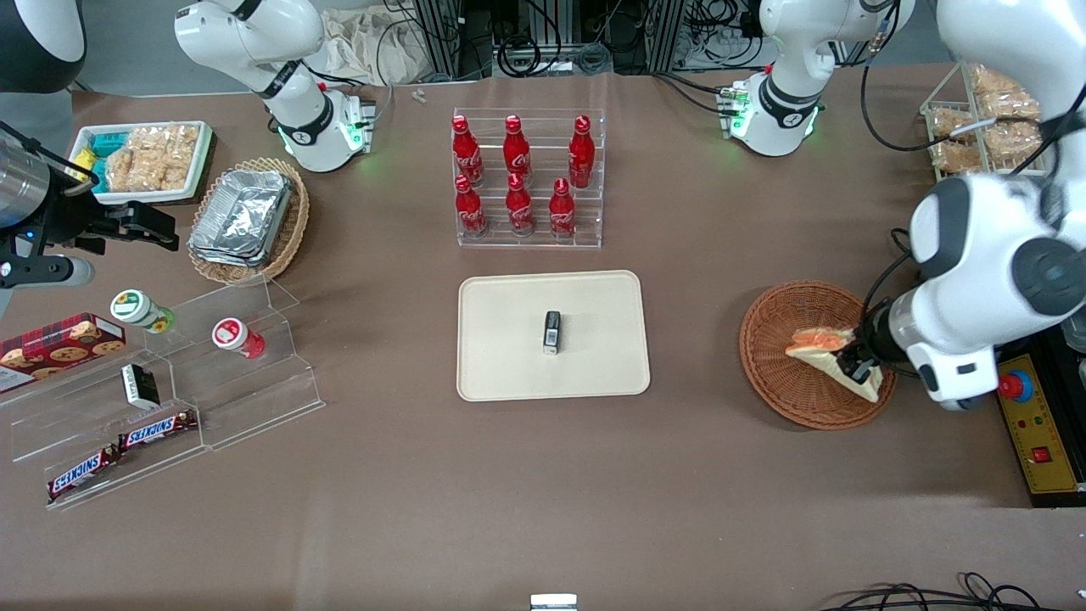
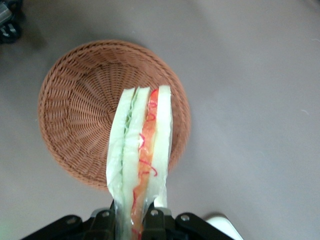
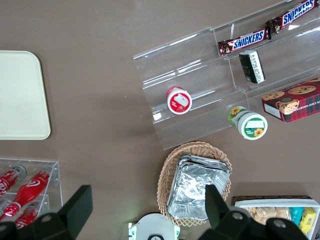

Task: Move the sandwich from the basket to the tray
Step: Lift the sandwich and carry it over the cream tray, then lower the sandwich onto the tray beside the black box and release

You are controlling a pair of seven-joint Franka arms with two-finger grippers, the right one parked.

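The sandwich (image 1: pixel 823 350) is a wrapped wedge of white bread with red-orange and green filling. My left gripper (image 1: pixel 853 367) is shut on it and holds it lifted above the round reddish-brown wicker basket (image 1: pixel 776 367). In the left wrist view the sandwich (image 2: pixel 142 155) stands out from between the fingers (image 2: pixel 156 219), with the basket (image 2: pixel 80 110) below it and nothing else in it. The cream-beige tray (image 1: pixel 509 373) lies mid-table, toward the parked arm from the basket, with a small black-and-silver object (image 1: pixel 551 331) on it. A corner of the tray (image 3: pixel 20 100) shows in the right wrist view.
A clear rack of red cola bottles (image 1: pixel 526 178) stands farther from the front camera than the tray. Toward the parked arm's end are a tan basket of foil pans (image 1: pixel 246 216), a white snack tray (image 1: pixel 148 157) and acrylic steps with snacks (image 1: pixel 170 399). A control box (image 1: pixel 1039 433) lies beside the basket.
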